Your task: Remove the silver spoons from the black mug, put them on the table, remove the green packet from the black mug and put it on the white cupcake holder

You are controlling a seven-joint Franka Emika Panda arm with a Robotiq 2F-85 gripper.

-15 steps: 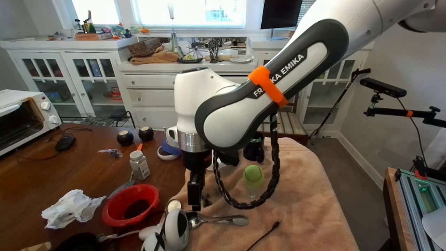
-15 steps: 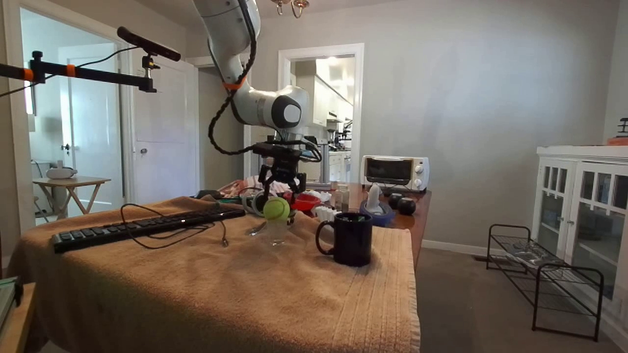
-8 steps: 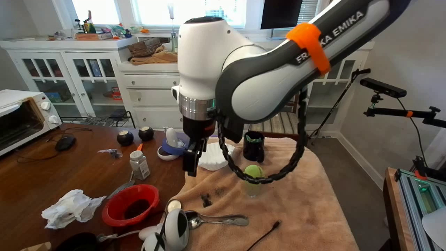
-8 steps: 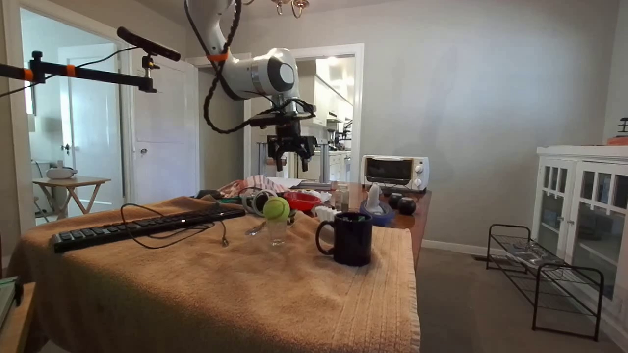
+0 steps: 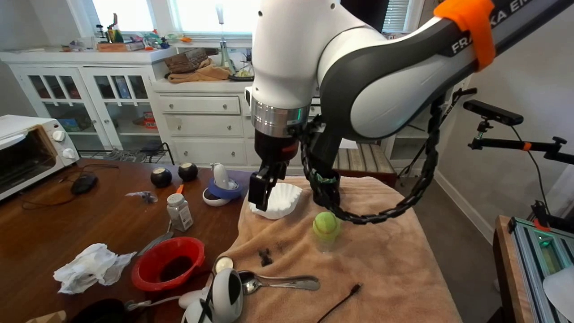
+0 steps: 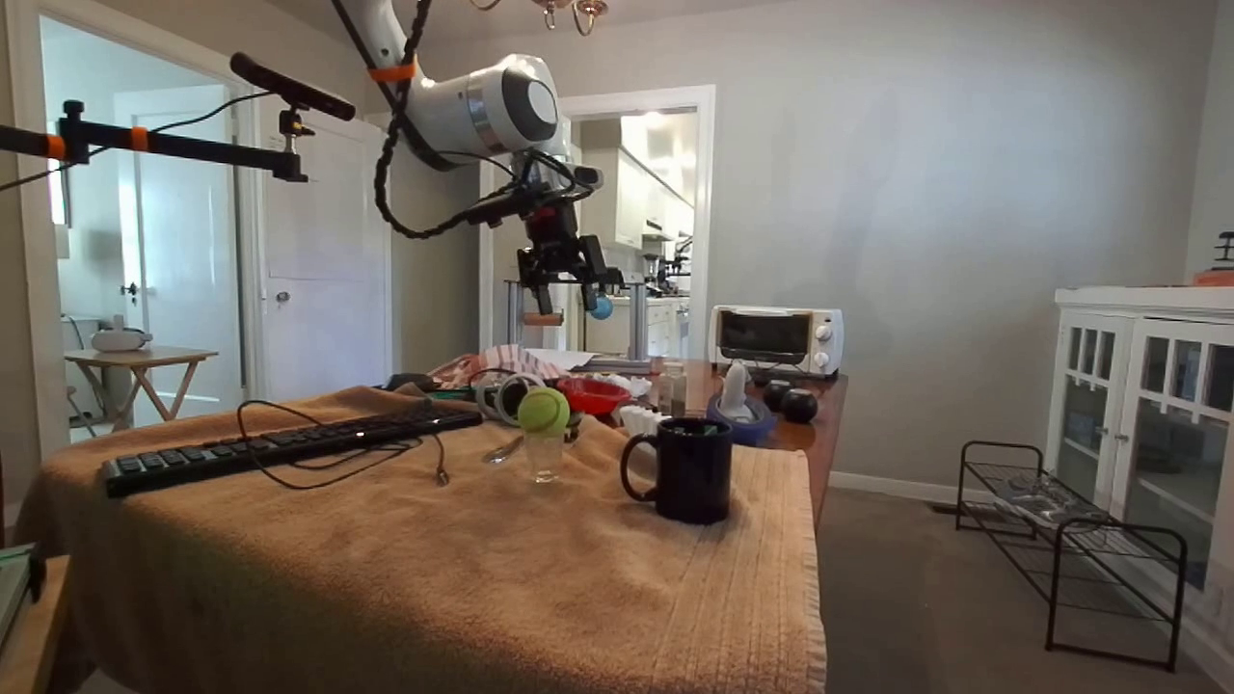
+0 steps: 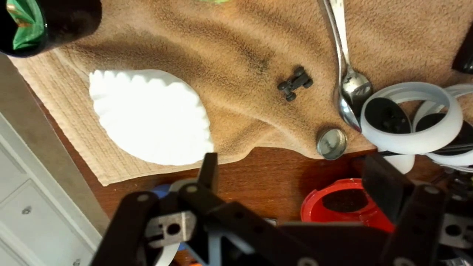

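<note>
Aloft, the gripper (image 6: 567, 303) hangs, fingers apart. Near the holder (image 7: 153, 118) stands the mug (image 6: 694, 472), packet (image 7: 29, 35) inside; well apart from the holder lie the spoons (image 7: 356, 88).

Silver spoons (image 5: 283, 281) on the tan towel (image 5: 390, 255), green packet (image 5: 326, 180) inside the black mug (image 5: 332, 194)

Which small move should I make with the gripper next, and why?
I'd likely shift the open, empty gripper toward the black mug: the silver spoons already lie on the towel, while the green packet is inside the mug. In the wrist view the mug sits at the upper-left corner, so the gripper isn't over it.
</note>
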